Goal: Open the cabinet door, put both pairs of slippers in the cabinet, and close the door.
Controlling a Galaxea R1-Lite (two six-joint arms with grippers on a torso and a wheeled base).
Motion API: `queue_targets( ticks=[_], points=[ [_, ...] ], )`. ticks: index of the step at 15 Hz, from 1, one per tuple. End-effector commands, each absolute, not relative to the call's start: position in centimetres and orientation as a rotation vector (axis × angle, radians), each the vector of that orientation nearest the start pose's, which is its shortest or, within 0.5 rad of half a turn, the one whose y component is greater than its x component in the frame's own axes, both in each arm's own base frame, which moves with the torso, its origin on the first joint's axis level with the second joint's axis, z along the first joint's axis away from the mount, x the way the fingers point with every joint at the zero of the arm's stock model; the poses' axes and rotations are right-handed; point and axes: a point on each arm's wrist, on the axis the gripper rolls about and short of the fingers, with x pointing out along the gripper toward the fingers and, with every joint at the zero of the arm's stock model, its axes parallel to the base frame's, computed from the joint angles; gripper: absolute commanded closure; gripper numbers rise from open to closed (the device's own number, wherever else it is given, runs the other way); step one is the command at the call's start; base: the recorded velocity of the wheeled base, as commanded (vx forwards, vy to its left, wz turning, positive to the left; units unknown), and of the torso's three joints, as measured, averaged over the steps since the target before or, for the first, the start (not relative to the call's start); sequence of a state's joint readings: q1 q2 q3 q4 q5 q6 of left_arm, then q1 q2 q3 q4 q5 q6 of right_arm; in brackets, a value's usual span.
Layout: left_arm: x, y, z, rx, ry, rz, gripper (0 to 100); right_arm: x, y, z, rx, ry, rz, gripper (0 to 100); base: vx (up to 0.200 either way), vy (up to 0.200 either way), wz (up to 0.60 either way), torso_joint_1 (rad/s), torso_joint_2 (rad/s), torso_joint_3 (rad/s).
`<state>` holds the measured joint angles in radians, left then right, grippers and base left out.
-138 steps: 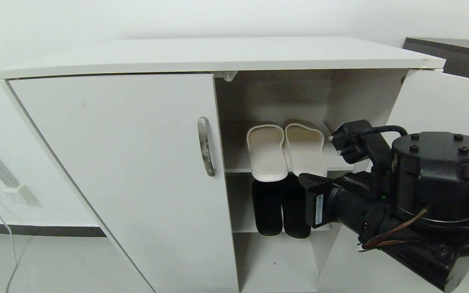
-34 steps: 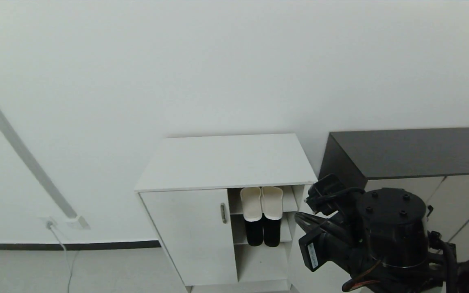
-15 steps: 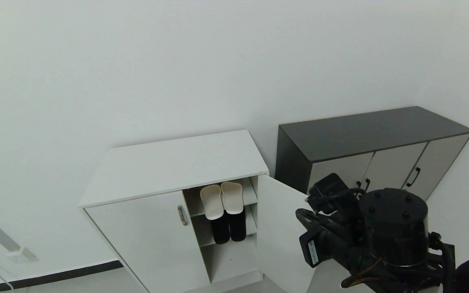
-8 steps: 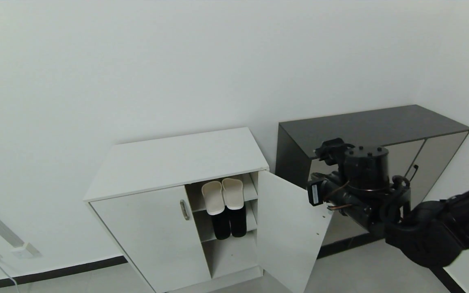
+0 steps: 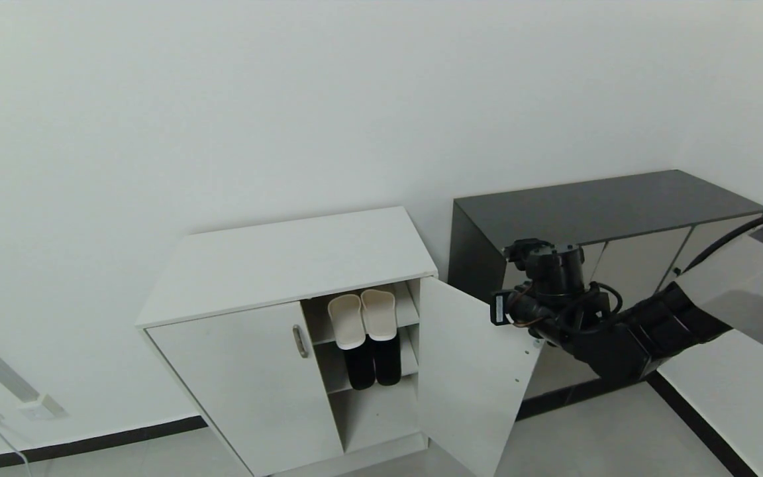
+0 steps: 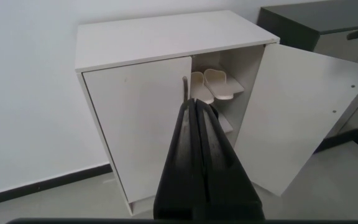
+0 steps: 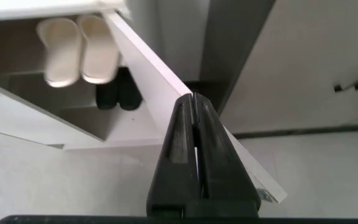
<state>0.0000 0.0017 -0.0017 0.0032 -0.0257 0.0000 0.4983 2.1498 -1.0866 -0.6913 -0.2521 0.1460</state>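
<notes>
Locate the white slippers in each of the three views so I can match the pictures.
Head view: white slippers on the upper shelf, directly above the black slippers.
Left wrist view: white slippers on that shelf, between closed door and open door.
Right wrist view: white slippers beside the open door's hinged edge.
Shared landmark: the open door, swung out in all three.

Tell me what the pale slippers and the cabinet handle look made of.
The pale slippers: probably moulded foam or rubber, matte, judging by their smooth one-piece look. The cabinet handle: likely brushed metal, from its grey sheen; coated plastic is possible.
</notes>
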Motion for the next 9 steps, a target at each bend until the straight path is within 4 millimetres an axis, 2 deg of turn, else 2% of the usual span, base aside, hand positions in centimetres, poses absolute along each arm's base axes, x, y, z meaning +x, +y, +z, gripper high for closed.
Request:
queue_targets(
  ticks=[1, 6, 9],
  points=[
    [-2.3, -0.1, 7.6, 0.0, 0.003, -0.026, 100, 37.2, 18.6, 7.7, -0.005, 0.406, 0.194, 100, 0.0, 0.0, 0.0, 0.0, 0.0, 0.0],
    [-2.3, -0.1, 7.6, 0.0, 0.003, -0.026, 100, 38.4, 17.2, 6.3, -0.001, 0.432, 0.163, 100, 0.0, 0.0, 0.0, 0.0, 0.0, 0.0],
    [-2.3, -0.1, 7.6, 0.0, 0.003, -0.026, 100, 38.5, 17.1, 5.9, -0.003, 0.432, 0.162, 100, 0.0, 0.0, 0.0, 0.0, 0.0, 0.0]
  ],
)
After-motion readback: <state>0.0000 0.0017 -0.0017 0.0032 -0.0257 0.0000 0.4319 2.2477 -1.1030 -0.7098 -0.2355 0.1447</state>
